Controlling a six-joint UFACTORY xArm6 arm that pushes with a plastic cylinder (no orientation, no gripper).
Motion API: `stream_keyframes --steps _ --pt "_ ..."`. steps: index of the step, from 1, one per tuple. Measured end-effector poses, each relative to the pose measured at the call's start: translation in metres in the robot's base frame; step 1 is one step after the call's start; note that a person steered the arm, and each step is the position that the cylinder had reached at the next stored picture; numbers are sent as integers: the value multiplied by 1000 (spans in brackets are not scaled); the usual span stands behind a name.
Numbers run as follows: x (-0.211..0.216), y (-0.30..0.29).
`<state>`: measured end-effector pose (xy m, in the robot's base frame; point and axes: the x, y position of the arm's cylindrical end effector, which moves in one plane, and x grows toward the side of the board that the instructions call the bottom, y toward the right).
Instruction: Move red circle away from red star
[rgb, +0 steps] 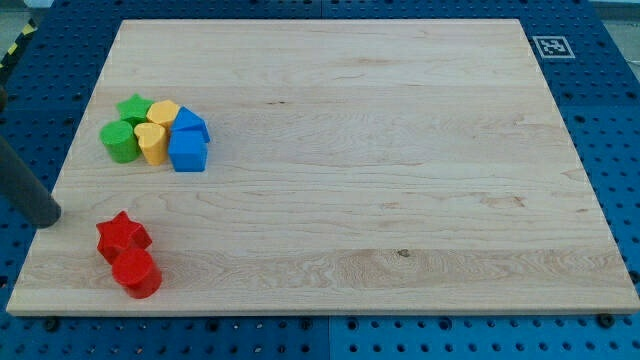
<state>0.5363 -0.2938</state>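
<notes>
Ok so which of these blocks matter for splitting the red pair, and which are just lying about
In the job: red circle, touching the red star just above it; my tip, to the view's left of the star.

Lying about, clustered toward the view's top: green star, green cylinder, two yellow blocks, two blue blocks.

Two red blocks (130, 256), two green (125, 130), two yellow (156, 130), two blue (188, 140)
</notes>
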Motion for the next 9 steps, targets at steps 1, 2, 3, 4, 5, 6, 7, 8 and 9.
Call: stream_keyframes --steps 1,2,3,4,5,6,7,8,9 --pt "29 6" --pt "52 22" --pt "59 23" --pt "71 48" --pt "76 62" --pt "76 62" --pt "78 74" --pt "78 78" --pt "78 78"
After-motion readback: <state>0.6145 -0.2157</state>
